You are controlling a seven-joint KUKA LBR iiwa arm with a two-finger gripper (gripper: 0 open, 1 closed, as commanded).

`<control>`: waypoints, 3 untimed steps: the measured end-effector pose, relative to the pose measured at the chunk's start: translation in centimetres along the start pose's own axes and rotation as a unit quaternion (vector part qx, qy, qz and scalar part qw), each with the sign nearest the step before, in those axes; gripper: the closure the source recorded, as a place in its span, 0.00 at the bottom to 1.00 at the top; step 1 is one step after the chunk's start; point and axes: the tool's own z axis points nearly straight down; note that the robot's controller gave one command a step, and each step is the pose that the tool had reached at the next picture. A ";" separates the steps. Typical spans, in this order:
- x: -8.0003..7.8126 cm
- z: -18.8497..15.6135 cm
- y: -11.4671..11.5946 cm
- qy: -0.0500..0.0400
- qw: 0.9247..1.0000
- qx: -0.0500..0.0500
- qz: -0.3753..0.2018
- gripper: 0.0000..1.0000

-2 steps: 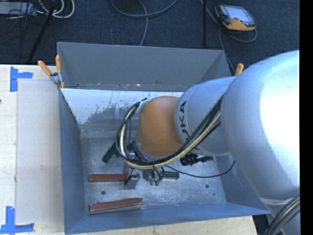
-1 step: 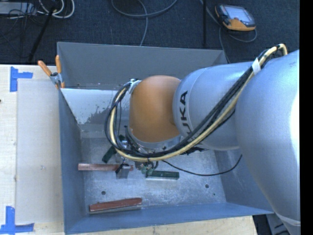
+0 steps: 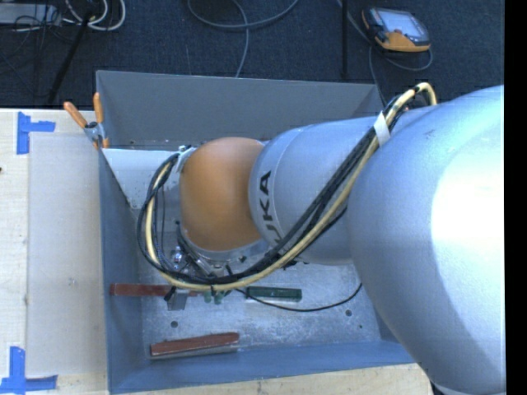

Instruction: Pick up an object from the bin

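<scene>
My gripper [image 3: 176, 299] reaches down under the arm's orange cover to the bin floor, left of centre. A thin reddish-brown stick [image 3: 136, 290] is raised off the floor, and its right end meets the gripper's dark tip. Whether the stick is gripped is hidden. Just right of the gripper lies a small dark green oblong piece [image 3: 276, 293]. A longer flat brown bar [image 3: 195, 345] rests near the bin's front wall, apart from the gripper.
A thin black wire [image 3: 329, 304] curves across the floor to the right of the green piece. The big arm and its cable loops cover the bin's middle and right side. Bare floor shows at the front, between the bar and the gripper.
</scene>
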 end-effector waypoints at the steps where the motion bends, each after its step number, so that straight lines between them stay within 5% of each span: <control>1: -0.9 -7.8 0.8 -0.005 1.000 -0.002 0.008 1.00; 2: -3.6 -2.7 0.8 0.000 1.000 0.001 0.018 1.00; 3: -3.5 -8.1 0.4 -0.003 1.000 -0.001 0.020 1.00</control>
